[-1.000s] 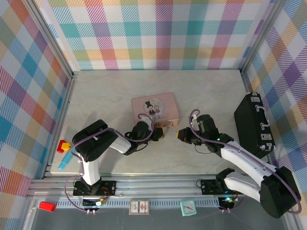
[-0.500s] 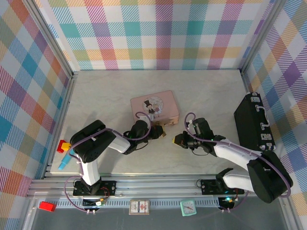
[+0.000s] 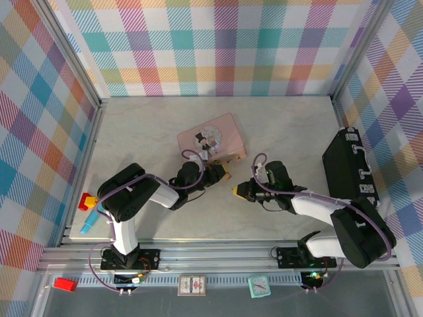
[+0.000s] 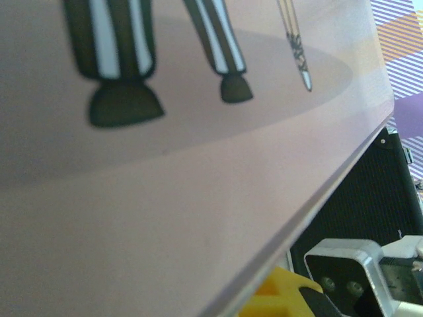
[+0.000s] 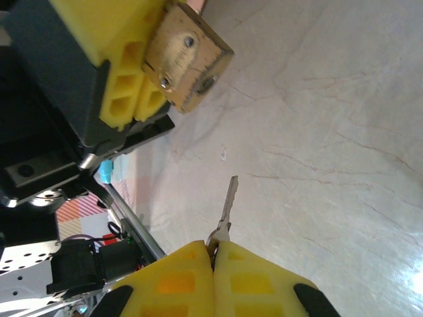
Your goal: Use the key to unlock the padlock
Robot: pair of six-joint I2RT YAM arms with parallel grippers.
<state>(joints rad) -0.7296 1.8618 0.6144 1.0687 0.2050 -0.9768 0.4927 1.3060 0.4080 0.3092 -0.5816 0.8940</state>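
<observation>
Lining up is the whole game: right pincer (image 5: 215,254) clamps the key (image 5: 228,205), blade aimed at 12 o'clock, padlock (image 5: 188,56) pinched in the left pincer (image 5: 140,79) around 11. Ease in slow, squaring blade to keyway.

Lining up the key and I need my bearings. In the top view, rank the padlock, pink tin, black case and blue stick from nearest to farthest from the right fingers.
From the right fingers:
1. padlock, just ahead and slightly to the left.
2. pink tin, behind the padlock, mid-table.
3. black case, far right by the wall.
4. blue stick, at the table's far left edge.
</observation>
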